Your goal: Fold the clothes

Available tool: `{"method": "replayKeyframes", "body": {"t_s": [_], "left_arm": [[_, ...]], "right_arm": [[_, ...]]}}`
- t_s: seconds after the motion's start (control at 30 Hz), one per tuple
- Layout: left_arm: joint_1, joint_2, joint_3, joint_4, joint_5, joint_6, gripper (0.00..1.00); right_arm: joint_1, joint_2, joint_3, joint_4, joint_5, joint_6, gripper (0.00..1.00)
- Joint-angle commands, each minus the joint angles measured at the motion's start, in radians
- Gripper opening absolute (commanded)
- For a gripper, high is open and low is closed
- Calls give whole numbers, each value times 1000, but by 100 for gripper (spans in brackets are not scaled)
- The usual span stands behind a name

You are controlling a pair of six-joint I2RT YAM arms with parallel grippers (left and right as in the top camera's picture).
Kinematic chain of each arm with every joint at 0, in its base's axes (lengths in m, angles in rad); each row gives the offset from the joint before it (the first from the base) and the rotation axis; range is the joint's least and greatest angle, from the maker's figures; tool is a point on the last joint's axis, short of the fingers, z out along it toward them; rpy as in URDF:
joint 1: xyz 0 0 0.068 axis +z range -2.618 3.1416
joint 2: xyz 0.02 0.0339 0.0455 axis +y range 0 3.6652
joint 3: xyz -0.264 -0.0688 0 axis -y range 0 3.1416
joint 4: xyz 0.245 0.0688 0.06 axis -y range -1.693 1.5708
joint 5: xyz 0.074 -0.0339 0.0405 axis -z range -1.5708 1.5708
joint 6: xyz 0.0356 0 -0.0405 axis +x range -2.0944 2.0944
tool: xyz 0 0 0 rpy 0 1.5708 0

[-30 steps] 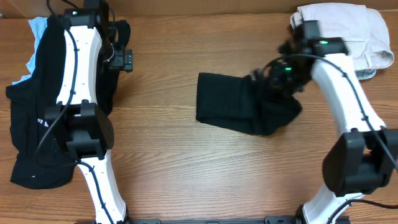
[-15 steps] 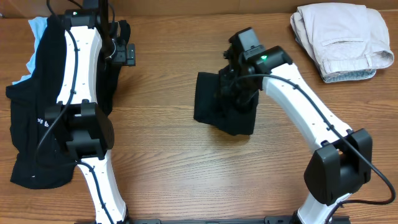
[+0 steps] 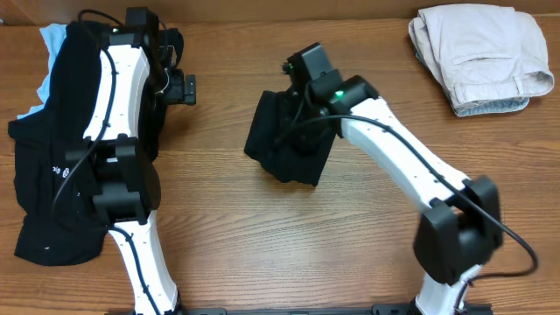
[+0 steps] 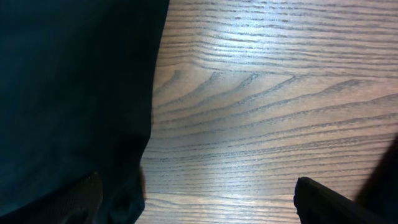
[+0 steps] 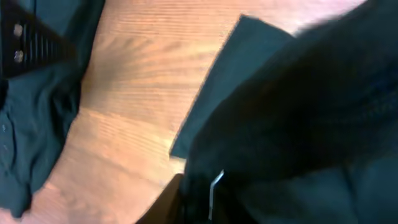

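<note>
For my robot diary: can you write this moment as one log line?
left claw: open, beside black pile | right claw: on middle black garment, grip hidden | beige clothes: folded, far corner

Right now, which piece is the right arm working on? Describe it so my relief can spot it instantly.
Look at the middle of the wooden table, under the right end effector. A small black garment is there, partly lifted and still loose. Unlike the sprawling black pile at the left edge and the pale folded clothes at the far right corner, it is dark, small and alone.
</note>
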Motion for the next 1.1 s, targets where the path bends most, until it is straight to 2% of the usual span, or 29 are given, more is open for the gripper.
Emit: {"method": "replayKeyframes", "body": {"t_s": [0.0,0.1,0.17,0.3,0.53,0.87,0.9,0.97,1.0,1.03,1.07], "left_arm": [[-10,-3,-6,13,20,12,100],[-10,-3,-6,21,43,12,100],[-10,-3,-6,24,57,12,100],[-10,-3,-5,28,61,12,100],[-10,-3,-6,36,63,12,100],[-16,-3,-6,35,64,12,100],[-16,-3,-6,35,64,12,100],[-16,-3,-6,35,64,12,100],[-16,-3,-6,34,64,12,100],[-16,-3,-6,34,64,12,100],[-16,-3,-5,32,65,11,100]], "right_arm": [[14,108,22,93,12,11,28],[16,149,22,191,-55,10,41],[16,144,27,214,-84,-7,54],[0,121,100,114,-83,-43,65],[-79,88,281,-155,-75,-111,74],[-102,126,232,-462,-82,-98,75],[-93,126,206,-468,-87,-99,73],[-75,126,160,-471,-87,-108,64],[-61,126,130,-471,-87,-120,50],[-52,126,113,-472,-87,-122,30],[-42,126,95,-472,-87,-122,4]]}}
